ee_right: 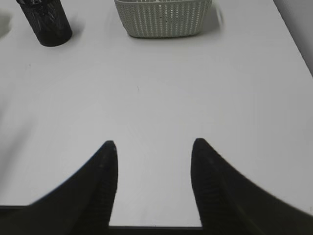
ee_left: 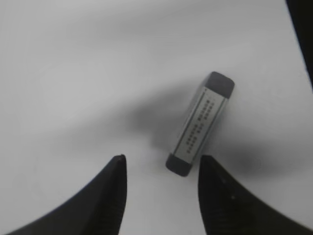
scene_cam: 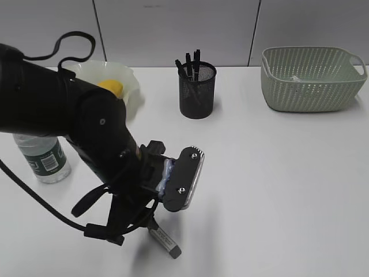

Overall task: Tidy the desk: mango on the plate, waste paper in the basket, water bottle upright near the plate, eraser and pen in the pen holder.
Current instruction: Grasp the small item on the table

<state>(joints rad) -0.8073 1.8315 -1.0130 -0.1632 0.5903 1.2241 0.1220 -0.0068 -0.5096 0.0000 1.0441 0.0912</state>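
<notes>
A grey eraser [scene_cam: 165,241] in a white printed sleeve lies flat on the white table near the front edge; it also shows in the left wrist view [ee_left: 200,123]. My left gripper [ee_left: 161,164] is open, hovering just above it, with the eraser's near end between the fingertips. The yellow mango [scene_cam: 111,88] lies on the pale plate [scene_cam: 131,81]. The water bottle [scene_cam: 45,158] stands upright at the left. The black mesh pen holder [scene_cam: 197,91] holds pens. The green basket [scene_cam: 311,78] holds a bit of white paper. My right gripper [ee_right: 153,147] is open and empty over bare table.
The left arm [scene_cam: 75,124] fills the left front of the exterior view and hides the table under it. The basket [ee_right: 164,18] and the pen holder [ee_right: 45,24] stand far ahead in the right wrist view. The table's right edge [ee_right: 293,39] is near.
</notes>
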